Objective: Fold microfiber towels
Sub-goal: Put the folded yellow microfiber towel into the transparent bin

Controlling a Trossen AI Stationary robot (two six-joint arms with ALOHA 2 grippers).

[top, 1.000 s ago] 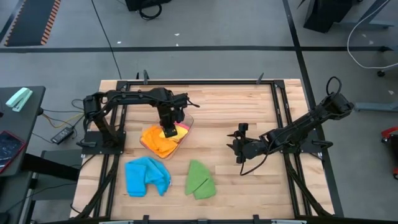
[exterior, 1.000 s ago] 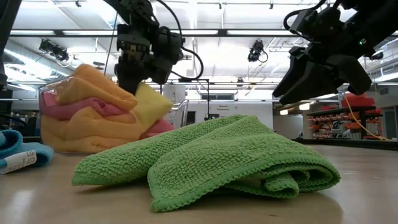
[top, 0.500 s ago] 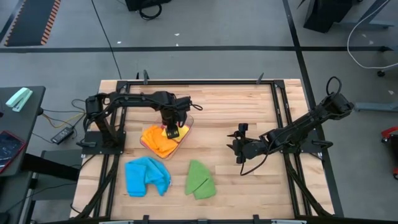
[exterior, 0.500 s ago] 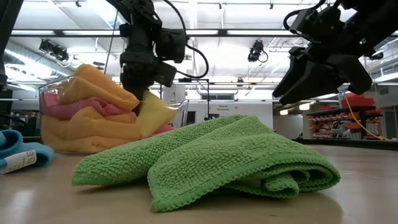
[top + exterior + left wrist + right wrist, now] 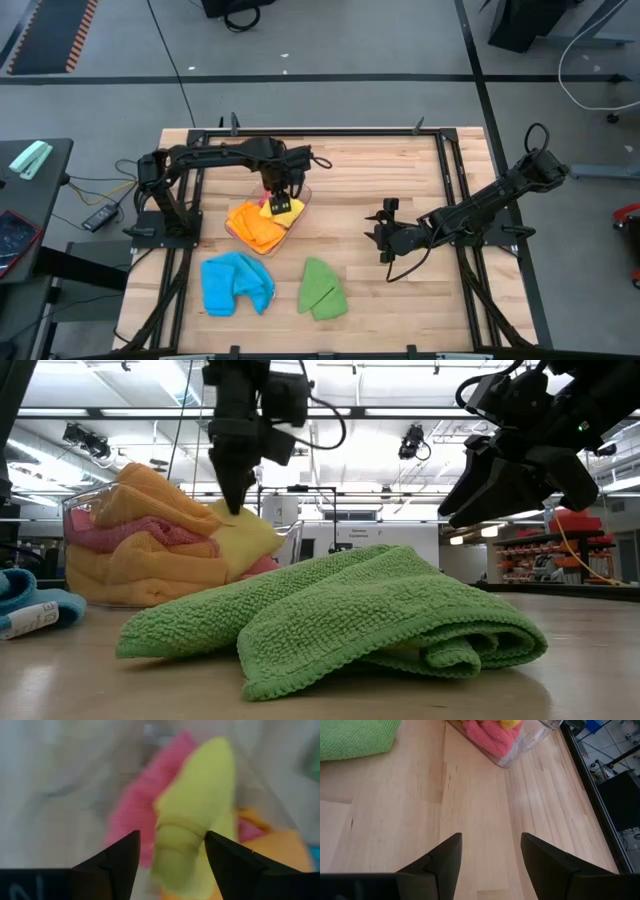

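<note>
Hovering arm: left gripper (image 5: 279, 203) hangs just above the clear tub (image 5: 300, 208), fingers spread apart with nothing between them; in the low view (image 5: 236, 500) its tips point down at the pile.
Table: wooden table (image 5: 400, 180) carries everything, both arms reaching in from its two sides.
Tub contents: orange towel (image 5: 250, 225) fills most of the tub beside the left gripper; in the low view (image 5: 150, 510) it heaps above the rim.
Blue towel: blue towel (image 5: 235, 283) lies crumpled on the table, well apart from the left gripper, toward the near edge.
Green towel: green towel (image 5: 320, 290) lies folded near the blue one, between the two grippers' sides.
Yellow towel: yellow towel (image 5: 195, 830) sits directly below the open left fingers, resting on the pile, not gripped.
Pink towel: pink towel (image 5: 140, 820) lies under and beside the yellow one.
Waiting arm: right gripper (image 5: 384, 240) rests low over bare wood, well apart from the tub, fingers parted and empty.
</note>
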